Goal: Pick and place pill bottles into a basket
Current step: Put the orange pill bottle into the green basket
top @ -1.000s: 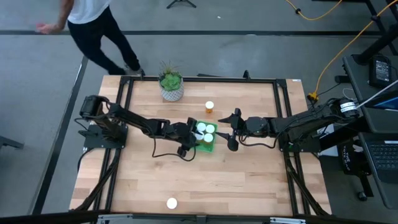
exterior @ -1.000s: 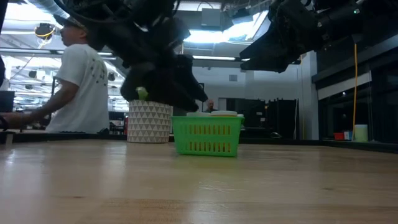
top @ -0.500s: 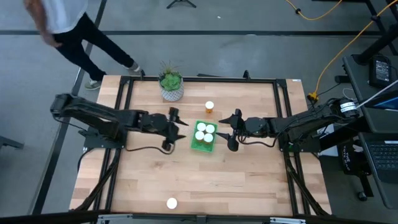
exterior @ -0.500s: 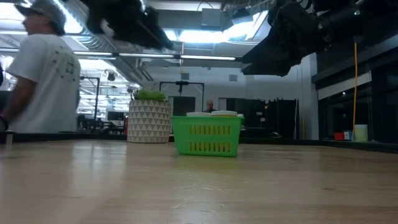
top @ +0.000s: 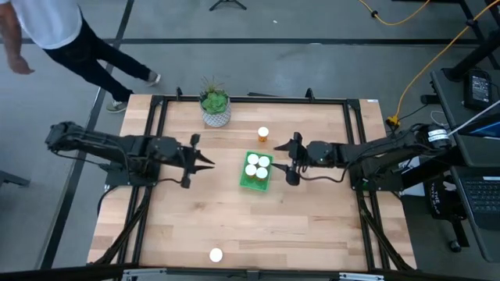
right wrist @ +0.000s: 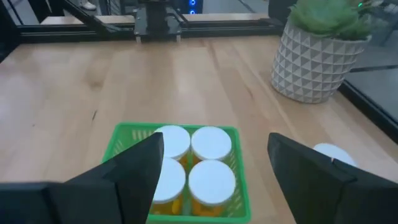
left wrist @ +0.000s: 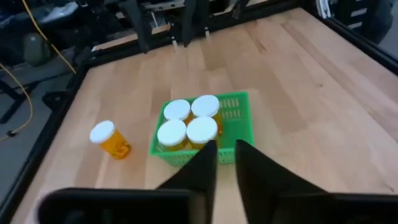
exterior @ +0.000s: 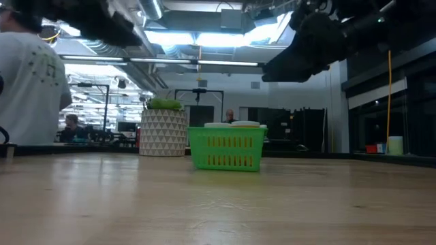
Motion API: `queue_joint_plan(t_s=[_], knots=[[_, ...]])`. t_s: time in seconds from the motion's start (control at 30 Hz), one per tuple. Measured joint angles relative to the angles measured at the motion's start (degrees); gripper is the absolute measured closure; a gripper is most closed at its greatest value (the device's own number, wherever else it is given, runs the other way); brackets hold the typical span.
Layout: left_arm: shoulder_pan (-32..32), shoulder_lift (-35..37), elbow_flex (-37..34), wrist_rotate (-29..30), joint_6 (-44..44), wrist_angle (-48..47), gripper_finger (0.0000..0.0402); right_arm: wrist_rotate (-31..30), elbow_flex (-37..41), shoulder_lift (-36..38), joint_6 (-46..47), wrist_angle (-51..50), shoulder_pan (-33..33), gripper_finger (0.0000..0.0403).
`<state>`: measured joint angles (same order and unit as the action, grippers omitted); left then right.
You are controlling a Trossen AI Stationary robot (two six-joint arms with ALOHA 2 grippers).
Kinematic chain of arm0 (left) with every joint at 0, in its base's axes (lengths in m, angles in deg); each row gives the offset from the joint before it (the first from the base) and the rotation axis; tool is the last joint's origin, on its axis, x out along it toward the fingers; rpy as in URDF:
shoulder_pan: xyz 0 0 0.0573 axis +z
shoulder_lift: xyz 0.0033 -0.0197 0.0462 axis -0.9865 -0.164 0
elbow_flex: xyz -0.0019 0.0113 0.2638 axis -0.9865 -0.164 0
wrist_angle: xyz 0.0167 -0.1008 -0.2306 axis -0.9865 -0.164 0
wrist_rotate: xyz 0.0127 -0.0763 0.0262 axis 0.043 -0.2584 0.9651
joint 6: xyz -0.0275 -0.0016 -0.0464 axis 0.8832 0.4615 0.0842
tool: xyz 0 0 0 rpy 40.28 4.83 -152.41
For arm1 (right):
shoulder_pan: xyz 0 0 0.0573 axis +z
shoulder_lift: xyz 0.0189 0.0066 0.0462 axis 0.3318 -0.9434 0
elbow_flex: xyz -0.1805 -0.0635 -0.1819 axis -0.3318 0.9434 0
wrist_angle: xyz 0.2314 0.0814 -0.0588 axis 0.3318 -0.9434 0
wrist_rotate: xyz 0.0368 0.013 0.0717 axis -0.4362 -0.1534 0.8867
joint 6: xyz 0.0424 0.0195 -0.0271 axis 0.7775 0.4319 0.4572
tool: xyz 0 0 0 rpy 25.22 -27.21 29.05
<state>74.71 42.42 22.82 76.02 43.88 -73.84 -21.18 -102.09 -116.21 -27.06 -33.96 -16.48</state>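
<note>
Green plastic marks the basket (top: 256, 172) just right of centre in the high view, with four white-capped pill bottles (top: 257, 165) packed upright inside; a fifth bottle (top: 263, 134) stands on the wooden table (top: 312, 226) just above the basket, and a sixth (top: 216, 254) sits alone near the bottom edge, well apart from everything. The left gripper (top: 205, 161) hangs at centre-left, clear of the basket and empty, while the right gripper (top: 292, 161) waits just right of the basket with its fingers spread and nothing between them. A potted plant (top: 214, 107) stands at upper centre, and a person (top: 55, 31) walks in the upper-left corner, off the table. In the low view the basket (exterior: 227, 150) sits mid-frame beside the plant's white pot (exterior: 163, 132), white caps just showing over its rim. In the left wrist view the left fingers (left wrist: 199, 168) stand nearly together at the bottom centre, gripping nothing, with the basket beyond them and the loose bottle (left wrist: 109, 139) lying to the left. In the right wrist view the spread fingers (right wrist: 140, 158) frame the basket, a white cap peeking at the right edge. The risk from here, as I judge it — the basket is already crowded, so a hurried drop could catch a cap and tip a bottle out, or a low approach could nudge the light basket; the far bottle also asks a long reach.
</note>
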Motion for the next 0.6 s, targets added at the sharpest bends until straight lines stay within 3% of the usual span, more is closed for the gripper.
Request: queue_joint_plan(t_s=[0.13,0.4,0.6], knots=[[0.0,3.8,-6.5,0.1,0.2,5.0,0.0395,2.1,0.8,0.0,-0.5,1.0,-3.4,0.0111],[0.0,8.6,-12.8,6.7,0.7,7.6,0.0399,5.8,9.1,0.0,-1.3,11.4,-10.3,0.0111],[0.0,8.9,-14.1,11.3,0.8,8.6,0.04,5.8,10.0,0.0,-4.2,10.8,-15.0,0.0111]])
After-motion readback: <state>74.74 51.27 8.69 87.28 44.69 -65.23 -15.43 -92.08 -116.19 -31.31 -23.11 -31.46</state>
